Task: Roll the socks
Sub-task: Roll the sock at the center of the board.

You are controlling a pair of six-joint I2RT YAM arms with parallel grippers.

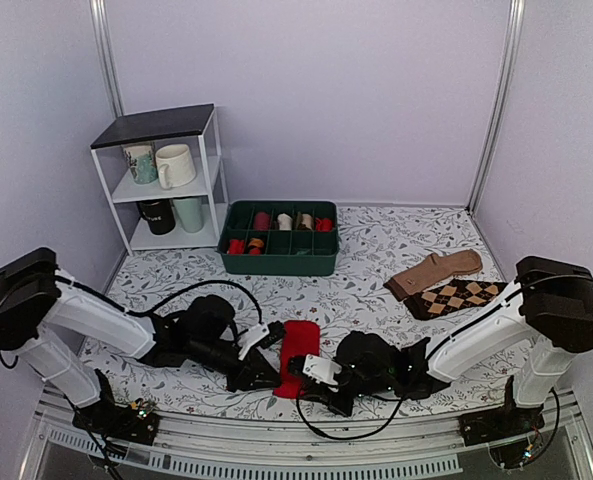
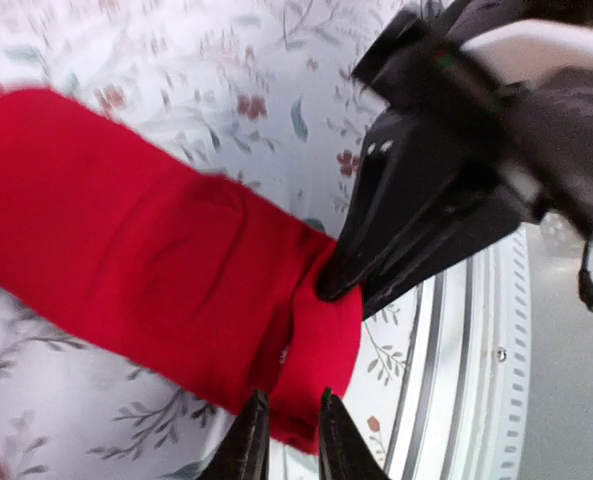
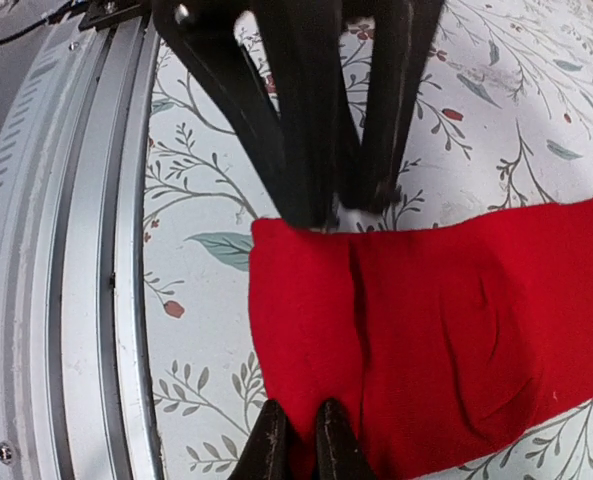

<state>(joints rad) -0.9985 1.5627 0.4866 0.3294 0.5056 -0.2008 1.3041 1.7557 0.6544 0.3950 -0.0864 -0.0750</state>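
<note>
While right gripper (image 3: 298, 440) clamps socks (image 1: 298, 350), near end; flat

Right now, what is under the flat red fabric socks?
Leaf-printed tablecloth shows all around the red fabric socks. The fingers of the right gripper pinch the near end; whatever lies beneath the fabric is covered.

Socks (image 1: 300, 348) on table (image 1: 376, 250), front centre, bin (image 1: 279, 265) behind, rack (image 1: 156, 125) back left

Plain bright red socks (image 1: 301, 345), flat as a short strip, lengthwise by the table's (image 1: 376, 250) near edge, near end creased, slightly bunched.
</note>
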